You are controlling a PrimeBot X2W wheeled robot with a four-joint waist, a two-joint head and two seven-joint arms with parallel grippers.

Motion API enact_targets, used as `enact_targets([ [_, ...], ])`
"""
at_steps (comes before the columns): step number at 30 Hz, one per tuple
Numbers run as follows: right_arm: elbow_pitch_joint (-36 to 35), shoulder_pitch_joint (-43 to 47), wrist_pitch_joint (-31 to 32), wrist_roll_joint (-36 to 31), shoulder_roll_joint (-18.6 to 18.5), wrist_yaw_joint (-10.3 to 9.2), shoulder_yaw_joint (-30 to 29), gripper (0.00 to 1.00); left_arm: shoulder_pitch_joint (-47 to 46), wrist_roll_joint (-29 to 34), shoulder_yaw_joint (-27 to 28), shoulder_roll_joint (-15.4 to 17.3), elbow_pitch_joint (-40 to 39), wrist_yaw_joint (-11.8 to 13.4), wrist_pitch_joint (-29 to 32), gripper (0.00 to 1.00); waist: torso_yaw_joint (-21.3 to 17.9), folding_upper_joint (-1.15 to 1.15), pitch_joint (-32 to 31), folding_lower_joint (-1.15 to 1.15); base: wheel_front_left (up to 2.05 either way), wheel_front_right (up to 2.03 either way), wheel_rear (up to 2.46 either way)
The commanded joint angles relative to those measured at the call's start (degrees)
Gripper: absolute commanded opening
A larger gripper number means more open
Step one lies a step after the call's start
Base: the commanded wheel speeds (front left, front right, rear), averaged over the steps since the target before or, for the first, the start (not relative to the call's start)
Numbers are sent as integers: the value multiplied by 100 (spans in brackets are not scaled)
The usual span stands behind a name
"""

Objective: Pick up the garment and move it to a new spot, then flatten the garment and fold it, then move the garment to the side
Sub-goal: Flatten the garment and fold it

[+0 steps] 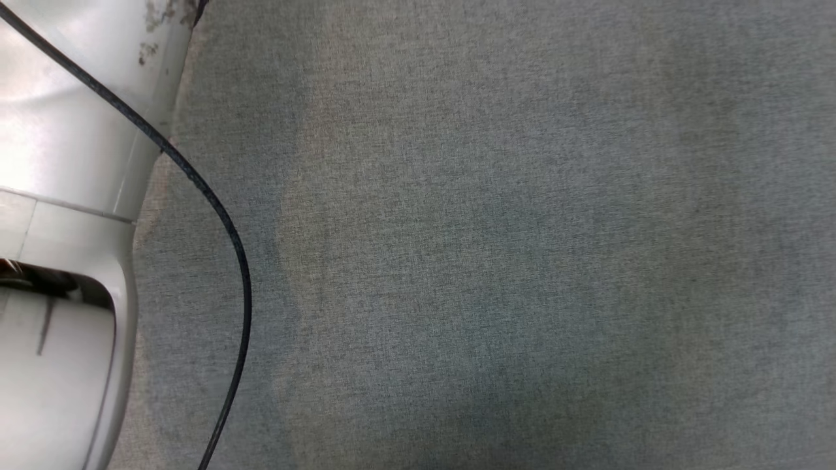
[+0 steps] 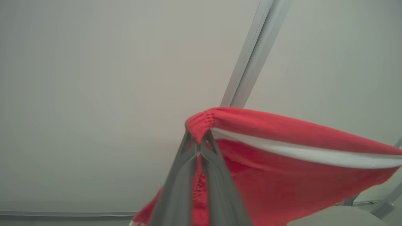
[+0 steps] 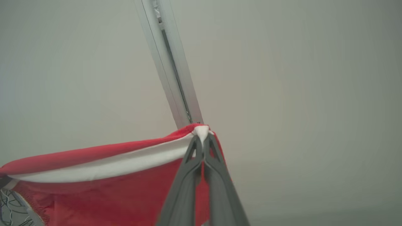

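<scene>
Left wrist view: the left pincer (image 2: 198, 142) rises from the bottom centre of the frame, its two grey fingers pressed together on a gathered red corner of the garment (image 2: 282, 175). A strip of red cloth shows in the narrow slot between the fingers. From that pinch point the garment stretches taut to the right edge of the frame, held in the air, red with a white band (image 2: 298, 153) running just below its top edge. Behind it a pale metal bar (image 2: 251, 59) slants from the upper right of the frame down toward the pinch point, against a plain pale wall (image 2: 94, 94). A thin rail (image 2: 62, 214) runs along the lower left. Right wrist view: the right pincer (image 3: 203, 139) rises from the bottom centre with its fingers likewise pressed together. It pinches the garment at a corner where the white band ends in a small white tuft at the fingertips. The cloth runs from there to the left edge of the frame and sags slightly toward the lower left, where a tangle of thin wires (image 3: 9, 207) shows beneath it. Head view: a grey woven surface (image 1: 522, 261) takes up the centre and right of the frame. A pale glossy casing (image 1: 59, 163) of the robot occupies the left edge, and a black cable (image 1: 225, 215) curves from the upper left corner down to the bottom edge. Whether the garment hangs above this surface cannot be determined.
</scene>
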Motion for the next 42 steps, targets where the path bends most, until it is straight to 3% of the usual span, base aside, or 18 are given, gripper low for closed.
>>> enact_targets([
  [1,-14,204,-25,82,-20,-3,-101,0,170,237,67,-17,7,-84,-37,0,12,0,250,-1,0,0,0],
  [4,47,682,-25,195,27,-2,-46,0,601,628,85,-50,94,-292,-35,0,7,0,325,-1,0,0,0],
  [11,-45,1247,-26,447,-30,-2,140,0,1140,832,250,-100,342,-574,-35,0,21,0,243,-1,0,0,0],
  [18,-94,1827,-25,794,-132,-2,799,0,1711,874,259,-121,678,-822,-36,0,32,0,-144,-1,0,0,0],
  [25,47,2288,-26,1202,-287,-2,1411,0,2201,796,-52,-124,1228,-926,81,0,84,0,-619,-1,0,0,0],
  [36,288,2796,-26,1869,-495,-2,2464,0,2806,1197,-964,-123,1791,-978,360,0,133,0,-1280,-1,0,0,0],
  [42,362,2994,-7,2191,-600,-2,3090,0,3134,1295,-1171,-119,1975,-985,331,0,151,0,-1644,-1,0,0,0],
])
